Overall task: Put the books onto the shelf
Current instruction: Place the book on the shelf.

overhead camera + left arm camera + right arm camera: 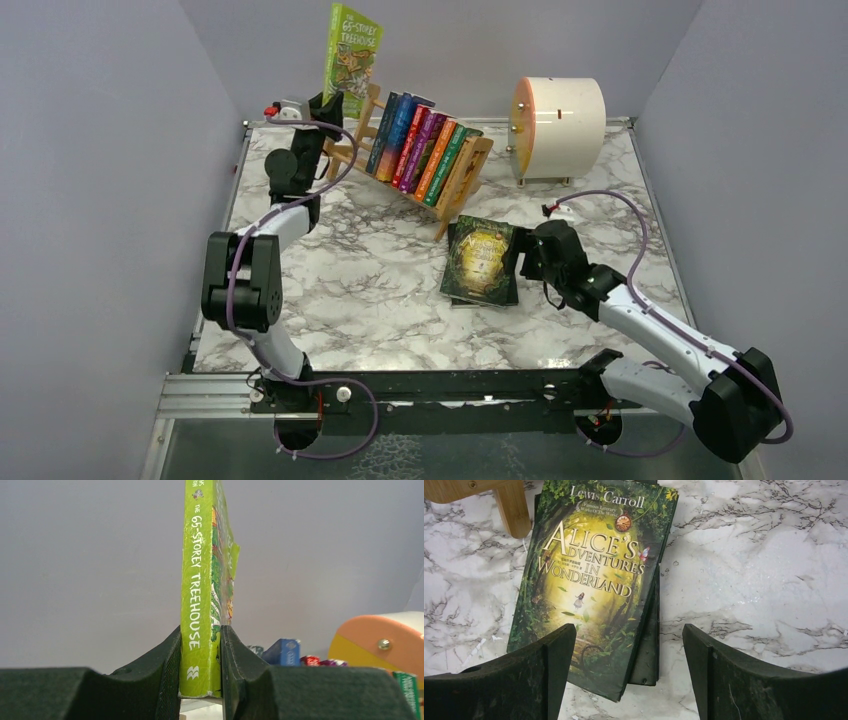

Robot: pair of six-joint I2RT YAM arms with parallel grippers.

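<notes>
My left gripper (328,104) is shut on the lower end of a bright green book (351,44), holding it upright above the left end of the light-wood shelf (468,168). In the left wrist view the green spine (199,600) is pinched between both pads. Several books (420,148) lean in a row on the shelf. A dark green book (482,258) lies flat on the marble, on top of another dark book (650,630). My right gripper (524,256) stands open just over their right edge; its jaws straddle the lower corner of the cover (589,580).
A cream cylindrical drum (557,124) with an orange face stands at the back right, close to the shelf's right end. Grey walls close in the table (330,290) on three sides. A shelf leg (511,507) shows just beyond the flat books.
</notes>
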